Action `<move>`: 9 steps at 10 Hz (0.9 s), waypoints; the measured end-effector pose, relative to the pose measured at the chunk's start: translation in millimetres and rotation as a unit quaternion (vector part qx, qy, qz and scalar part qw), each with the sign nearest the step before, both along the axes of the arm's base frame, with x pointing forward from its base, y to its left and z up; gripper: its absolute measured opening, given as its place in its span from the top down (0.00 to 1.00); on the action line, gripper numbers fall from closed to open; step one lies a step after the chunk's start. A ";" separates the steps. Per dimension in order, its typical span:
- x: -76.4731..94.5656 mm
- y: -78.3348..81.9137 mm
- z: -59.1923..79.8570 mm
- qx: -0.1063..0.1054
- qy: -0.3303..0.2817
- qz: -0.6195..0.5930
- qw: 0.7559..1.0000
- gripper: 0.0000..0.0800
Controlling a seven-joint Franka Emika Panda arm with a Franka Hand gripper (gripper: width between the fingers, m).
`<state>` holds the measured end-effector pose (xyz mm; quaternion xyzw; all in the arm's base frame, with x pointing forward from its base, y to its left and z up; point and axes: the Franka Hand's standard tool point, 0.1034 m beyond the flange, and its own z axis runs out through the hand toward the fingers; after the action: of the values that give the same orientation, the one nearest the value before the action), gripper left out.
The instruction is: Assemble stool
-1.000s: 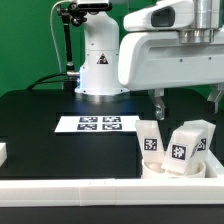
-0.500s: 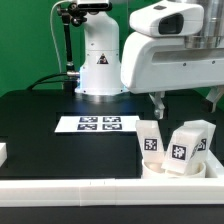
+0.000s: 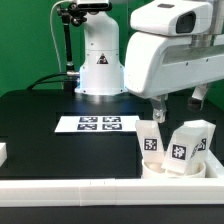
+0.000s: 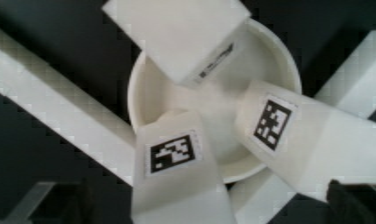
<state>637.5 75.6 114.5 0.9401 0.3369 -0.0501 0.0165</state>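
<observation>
Green backdrop, black bench (image 3: 40,125), with the marker board (image 3: 95,124) lying flat mid-surface. At the exterior view's right, the seat (image 4: 274,70) sits by the front rail (image 3: 100,194), legs (image 3: 150,137) set in it. Fingers (image 3: 180,100) hang spread and empty just above them. To grasp well, I'd centre over one leg (the nearest upright) and square the fingers to its flat sides before descending.

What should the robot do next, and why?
Probably lower the open tool a little toward one leg. It hangs above the seat with nothing in it, and the legs stand set in the seat, splayed outward. Which leg it aims for I cannot tell.
</observation>
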 end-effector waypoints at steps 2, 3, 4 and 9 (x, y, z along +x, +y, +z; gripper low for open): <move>1.0 -3.2 -2.9 -0.004 0.008 0.074 0.997 0.19; 5.2 -1.5 -4.9 -0.007 0.012 0.118 0.993 0.19; 10.9 0.8 -8.6 -0.010 0.016 0.122 0.992 0.19; 20.9 -2.9 -24.0 -0.017 0.021 0.105 0.994 0.19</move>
<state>658.3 72.7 90.5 0.8980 0.4328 -0.0735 0.0305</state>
